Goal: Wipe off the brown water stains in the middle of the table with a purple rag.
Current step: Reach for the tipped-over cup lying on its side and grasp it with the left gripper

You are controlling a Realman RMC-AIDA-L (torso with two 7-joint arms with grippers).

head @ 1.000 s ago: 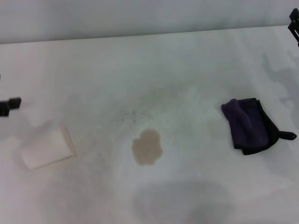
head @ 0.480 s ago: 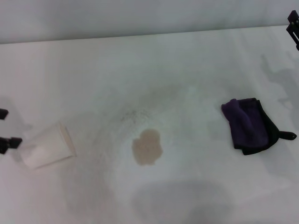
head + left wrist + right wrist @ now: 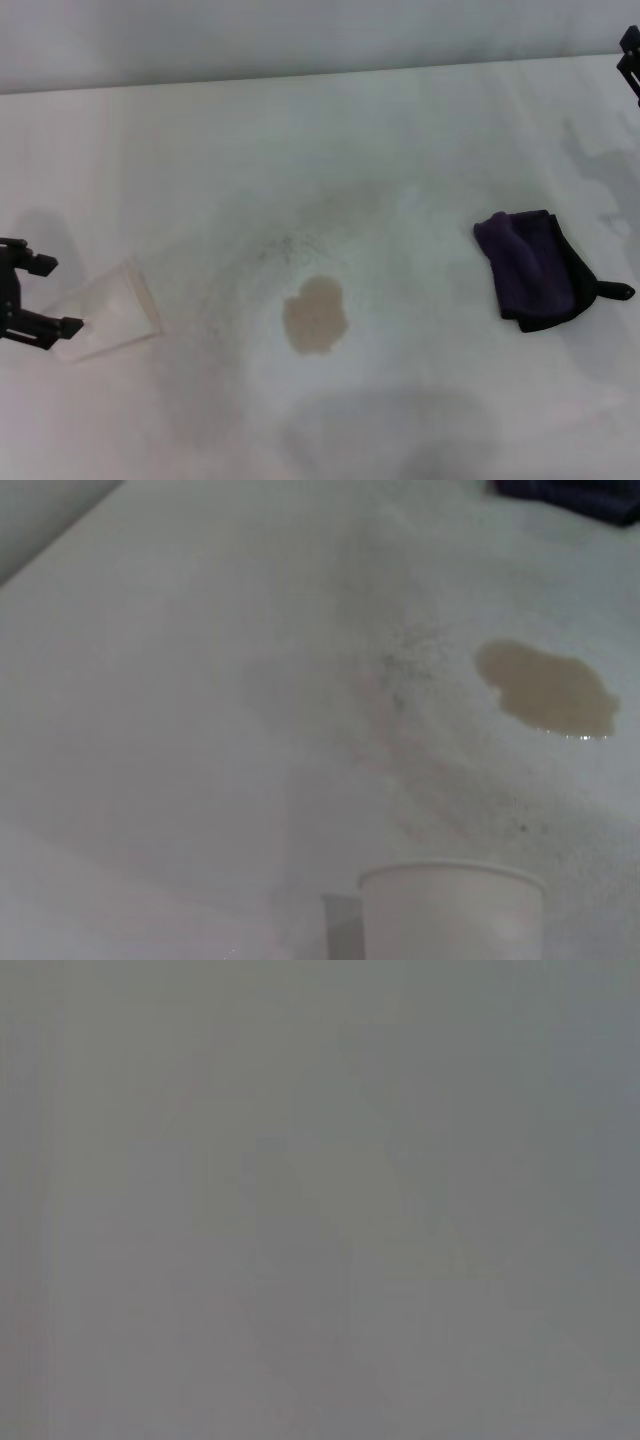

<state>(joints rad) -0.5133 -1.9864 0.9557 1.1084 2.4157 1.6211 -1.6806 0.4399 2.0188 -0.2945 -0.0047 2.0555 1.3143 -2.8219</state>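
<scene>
Left gripper (image 3: 45, 297) beside cup (image 3: 105, 322)

No text, label, brand, number or sign can be read on anything here.

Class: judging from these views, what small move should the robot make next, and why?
Probably move the left hand further right, around the paper cup: the hand, open, is by the cup. The purple rag lies ungrasped on the table, apart from the brown water stains.
</scene>
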